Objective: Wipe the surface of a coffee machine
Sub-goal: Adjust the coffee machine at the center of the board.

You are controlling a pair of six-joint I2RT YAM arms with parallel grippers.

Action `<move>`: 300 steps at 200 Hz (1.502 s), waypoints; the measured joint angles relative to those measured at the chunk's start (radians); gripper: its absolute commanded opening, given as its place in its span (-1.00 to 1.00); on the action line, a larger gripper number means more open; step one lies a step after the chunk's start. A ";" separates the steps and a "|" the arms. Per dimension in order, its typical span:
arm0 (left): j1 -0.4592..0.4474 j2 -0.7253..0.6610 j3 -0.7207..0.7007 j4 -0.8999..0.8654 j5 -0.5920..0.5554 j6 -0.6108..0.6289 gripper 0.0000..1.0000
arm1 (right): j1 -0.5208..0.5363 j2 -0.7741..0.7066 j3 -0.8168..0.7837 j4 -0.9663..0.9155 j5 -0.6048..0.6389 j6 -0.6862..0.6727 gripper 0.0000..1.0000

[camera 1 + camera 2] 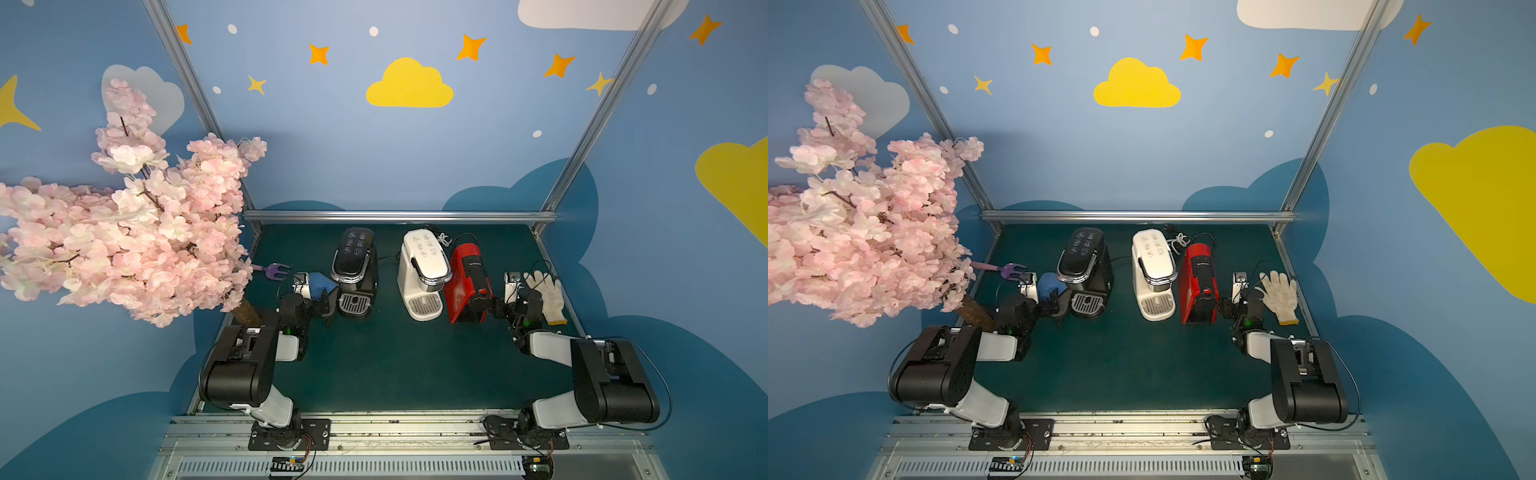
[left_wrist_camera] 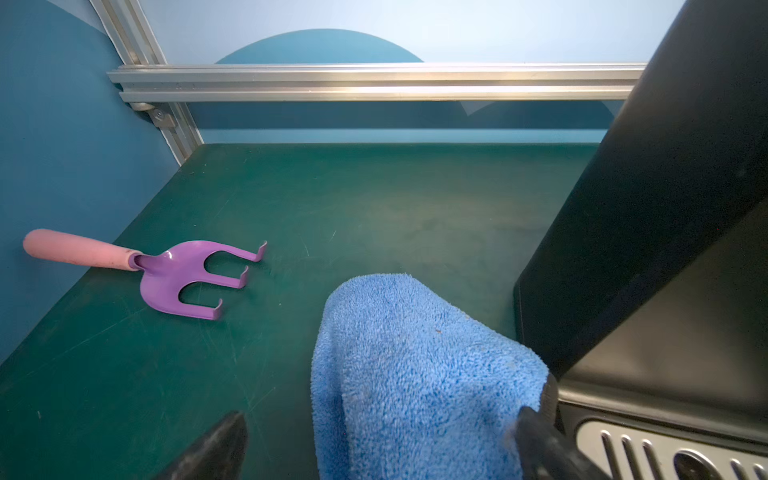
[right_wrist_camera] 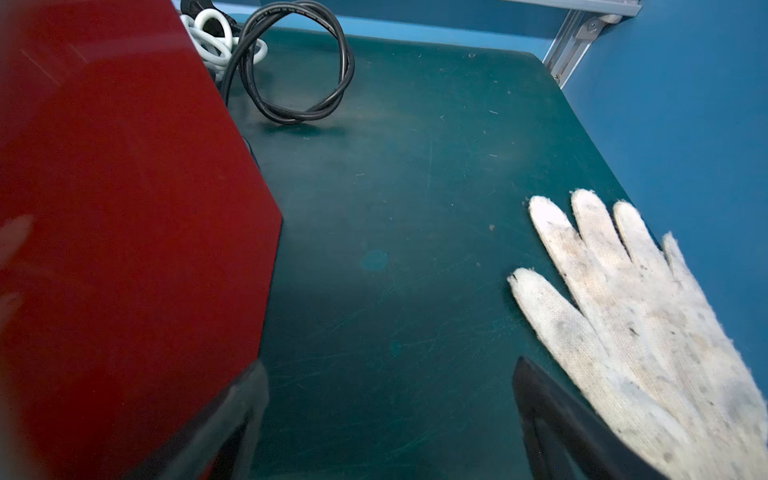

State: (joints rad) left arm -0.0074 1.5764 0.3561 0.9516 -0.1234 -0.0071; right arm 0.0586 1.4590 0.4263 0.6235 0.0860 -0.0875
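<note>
Left gripper (image 2: 382,413) spread, fluffy blue cloth (image 2: 415,365) between its fingers beside the black coffee machine (image 2: 665,208); I see right gripper (image 3: 388,363) spread, empty.

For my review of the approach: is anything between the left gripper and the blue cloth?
Nothing visible is in the way. The blue cloth sits between the open jaws of the left gripper, close beside the black coffee machine.
</note>
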 measured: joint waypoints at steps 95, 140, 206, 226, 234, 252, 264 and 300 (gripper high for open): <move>0.000 0.000 0.000 0.000 0.000 0.000 1.00 | -0.005 0.000 0.000 0.000 -0.010 0.000 0.84; 0.015 0.000 0.000 -0.002 0.028 -0.003 1.00 | -0.016 0.001 0.016 -0.010 -0.045 0.001 0.84; 0.020 0.000 0.000 -0.002 0.056 -0.004 1.00 | -0.019 0.001 0.018 -0.010 -0.054 0.001 0.84; 0.020 0.000 0.000 -0.002 0.062 -0.004 1.00 | -0.018 0.001 0.018 -0.010 -0.051 0.001 0.84; 0.020 0.000 0.000 -0.001 0.062 -0.003 1.00 | -0.018 0.001 0.018 -0.010 -0.050 0.002 0.84; 0.018 -0.038 -0.006 -0.027 0.055 -0.004 1.00 | -0.016 -0.007 0.016 -0.011 -0.042 0.006 0.84; 0.015 -0.114 -0.004 -0.101 0.040 -0.010 1.00 | -0.015 -0.039 0.008 -0.027 -0.038 0.013 0.84; 0.013 -0.367 0.075 -0.353 -0.026 -0.071 1.00 | -0.011 -0.204 0.010 -0.130 -0.036 0.057 0.84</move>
State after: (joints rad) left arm 0.0051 1.2098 0.4313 0.5987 -0.1497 -0.0780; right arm 0.0475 1.2549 0.4362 0.4934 0.0502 -0.0307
